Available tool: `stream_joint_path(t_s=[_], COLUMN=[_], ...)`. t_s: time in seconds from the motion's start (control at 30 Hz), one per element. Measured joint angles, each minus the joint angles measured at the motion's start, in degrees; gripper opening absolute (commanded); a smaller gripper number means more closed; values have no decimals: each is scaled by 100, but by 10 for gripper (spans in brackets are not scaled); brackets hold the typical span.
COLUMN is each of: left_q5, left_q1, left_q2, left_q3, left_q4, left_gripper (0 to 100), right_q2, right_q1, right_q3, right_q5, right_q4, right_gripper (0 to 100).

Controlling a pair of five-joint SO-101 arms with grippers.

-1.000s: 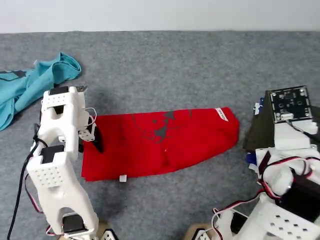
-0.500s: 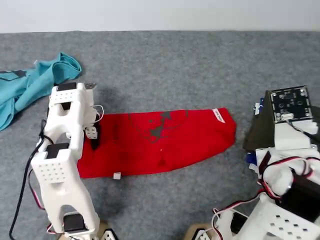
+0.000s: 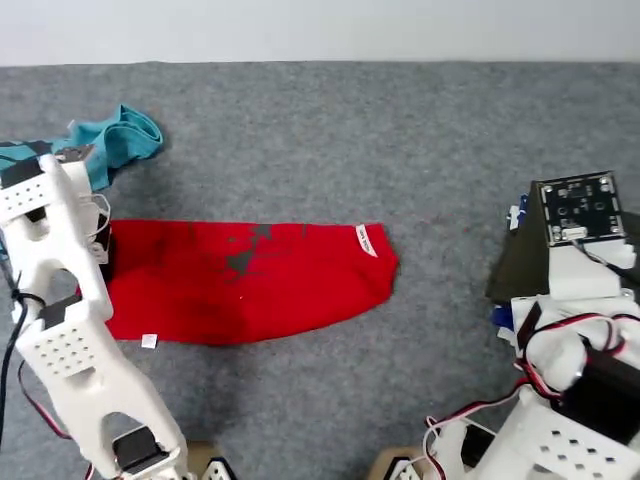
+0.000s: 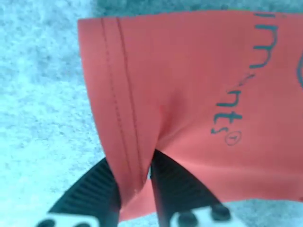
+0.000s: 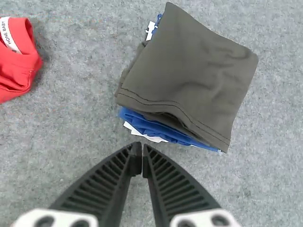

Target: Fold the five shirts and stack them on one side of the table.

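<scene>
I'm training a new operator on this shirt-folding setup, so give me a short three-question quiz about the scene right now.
1. True or false: the left jaws are shut on an edge of the red cotton shirt.
2. The dark olive folded shirt lies: A. on top of the blue folded shirt; B. beneath it; C. apart from it.
3. Fill in: the right jaws, holding nothing, are ____.
Key: 1 true; 2 A; 3 shut.

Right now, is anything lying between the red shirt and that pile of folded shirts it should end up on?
Nothing visible does. Only bare grey table lies between the red shirt, pinched at its edge by the left gripper, and the folded pile. The crumpled teal shirt lies off to the other side.
</scene>
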Motion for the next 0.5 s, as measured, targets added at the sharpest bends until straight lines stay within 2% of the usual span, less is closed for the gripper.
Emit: stream_joint_path(t_s=[0.2, 0.37, 0.5], left_q5=[18, 18, 53], left_q1=[624, 1609, 2470], left_q2=[-949, -2180, -2673], left_q3=[809, 1530, 1618], left_q4=[0, 0, 0], left_gripper=[4, 5, 5], right_q2=[0, 0, 0], right_q1=[0, 0, 0], right_q3=[0, 0, 0], right_q5=[0, 0, 0], right_q4=[0, 0, 0], right_gripper=[14, 14, 14])
